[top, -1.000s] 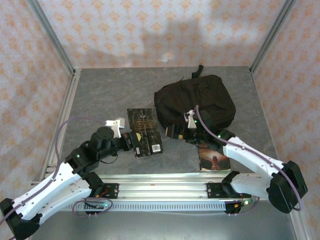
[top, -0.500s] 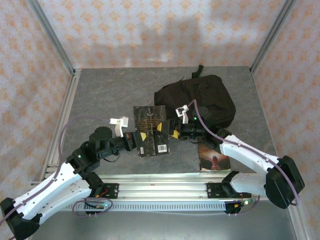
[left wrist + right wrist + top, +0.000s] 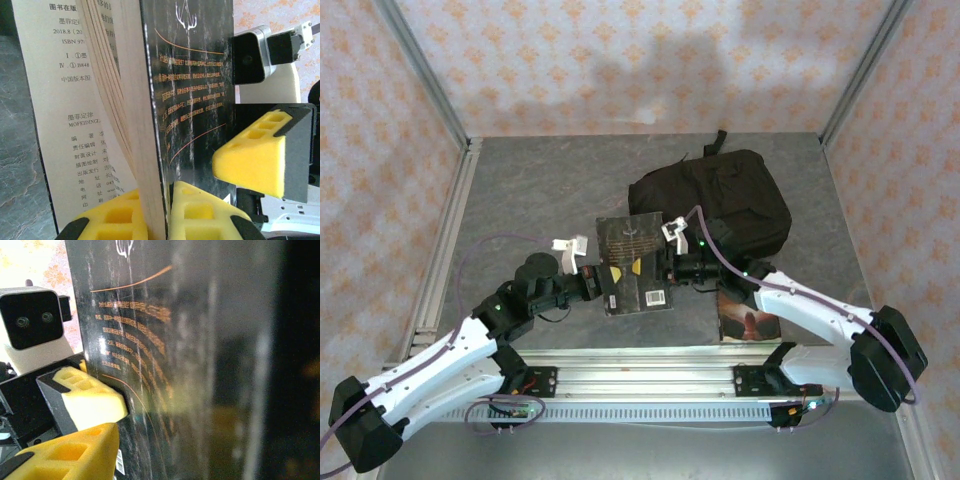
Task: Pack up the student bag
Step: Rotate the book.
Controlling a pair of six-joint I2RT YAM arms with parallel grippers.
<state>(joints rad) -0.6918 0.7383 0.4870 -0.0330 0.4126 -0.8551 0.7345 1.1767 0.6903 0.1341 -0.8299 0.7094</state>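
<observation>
One brown-covered book (image 3: 748, 322) lies flat on the grey table (image 3: 540, 190) closest to the arm bases, partly under the right arm's forearm. Just beyond it, both tools meet on a black paperback (image 3: 635, 262) with orange lettering and a barcode at its near corner. The left gripper (image 3: 605, 280) is clamped on the paperback's left edge. From the left wrist, its yellow foam pads (image 3: 200, 217) pinch the cover and a slice of pages, while the loose pages fan away to the left of the black paperback (image 3: 195, 95). The right gripper (image 3: 656, 268) comes in from the opposite edge, with one yellow pad lying against the cover. From the right wrist the paperback (image 3: 175, 365) hides the other finger, so I cannot tell whether this tool has closed. Past both grippers, right behind the paperback's far edge, the student bag (image 3: 720, 205) rests slumped on the table.
</observation>
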